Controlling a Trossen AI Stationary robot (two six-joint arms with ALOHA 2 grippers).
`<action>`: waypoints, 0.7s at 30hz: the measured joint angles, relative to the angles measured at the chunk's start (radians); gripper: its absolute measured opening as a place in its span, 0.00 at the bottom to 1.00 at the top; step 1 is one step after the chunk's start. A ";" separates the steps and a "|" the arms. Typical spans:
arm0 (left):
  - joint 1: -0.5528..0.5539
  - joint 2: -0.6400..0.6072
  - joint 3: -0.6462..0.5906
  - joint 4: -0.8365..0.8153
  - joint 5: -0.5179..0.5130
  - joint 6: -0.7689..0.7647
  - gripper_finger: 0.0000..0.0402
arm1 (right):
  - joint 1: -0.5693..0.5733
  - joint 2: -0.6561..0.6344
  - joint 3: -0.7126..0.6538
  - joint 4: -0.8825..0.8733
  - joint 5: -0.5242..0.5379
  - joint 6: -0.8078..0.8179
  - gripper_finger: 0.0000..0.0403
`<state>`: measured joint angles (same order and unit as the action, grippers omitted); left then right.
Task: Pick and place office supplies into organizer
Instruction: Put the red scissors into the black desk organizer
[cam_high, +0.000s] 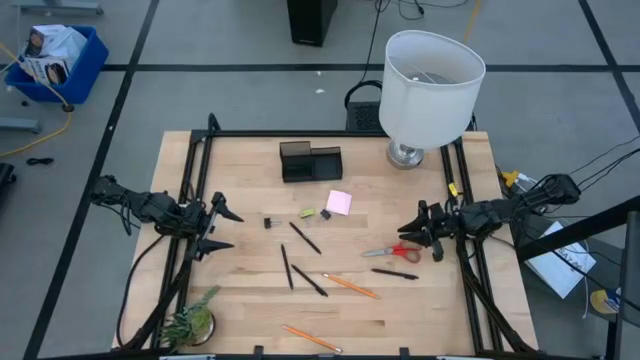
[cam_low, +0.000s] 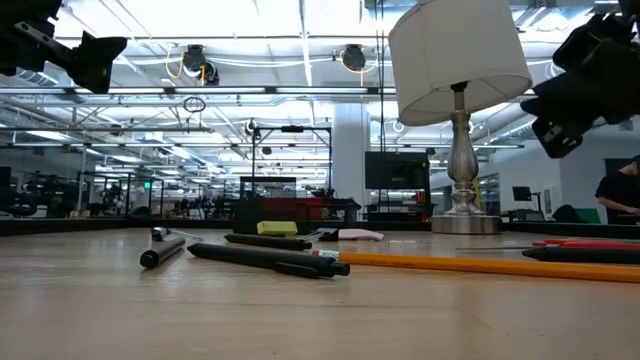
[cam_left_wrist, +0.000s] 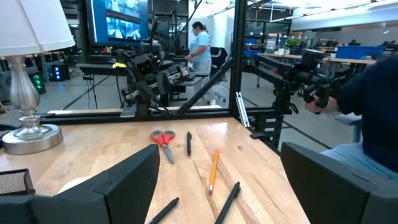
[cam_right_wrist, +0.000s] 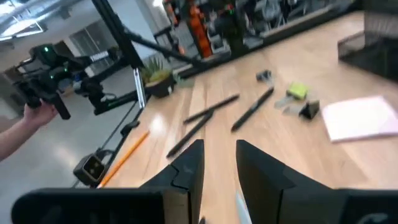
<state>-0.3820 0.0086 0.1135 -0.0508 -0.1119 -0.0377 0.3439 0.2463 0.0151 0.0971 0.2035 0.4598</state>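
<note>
While both arms hang above the worktop's side edges, nothing is held — the left gripper (cam_high: 228, 228) sits over the left edge with its fingers spread wide and empty, and the right gripper (cam_high: 424, 236) sits over the right edge with fingers drawn to a narrow gap, also empty. Organizer (cam_high: 310, 162) stands near the far edge, about mid-width, with the white-shaded lamp (cam_high: 430, 88) at the far right corner. Pink sticky-note pad (cam_high: 339, 202) lies just in front of the organizer; the yellow-green binder clip is just beside it, toward the left, with a small black clip (cam_high: 324, 214) between them and another clip (cam_high: 268, 222) farther left. Red-handled scissors (cam_high: 392, 252) lie near the right edge, close under the right gripper, a black pen (cam_high: 395, 273) just nearer the front. Three more black pens (cam_high: 304, 237) are scattered around the centre, apart from one another. One orange pencil (cam_high: 350, 286) lies right of centre toward the front — a second pencil (cam_high: 310, 338) rests by the front edge. Small green plant (cam_high: 190, 320) occupies the front left corner. Beyond the table, the left wrist view shows a person (cam_left_wrist: 200, 48) standing in the room.
</note>
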 joint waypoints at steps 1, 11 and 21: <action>0.000 0.000 0.000 0.012 -0.025 -0.002 0.85 | 0.006 0.020 0.000 0.000 0.000 -0.006 0.21; 0.001 0.000 0.000 0.088 -0.291 0.092 0.85 | 0.021 0.181 0.000 0.160 -0.043 -0.158 0.21; 0.001 0.000 0.000 0.105 -0.378 0.069 0.85 | 0.025 0.273 0.000 0.302 -0.104 -0.135 0.21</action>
<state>-0.3809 0.0086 0.1137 0.0540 -0.4900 0.0315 0.3687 0.5195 0.0151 0.3989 0.0998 0.3244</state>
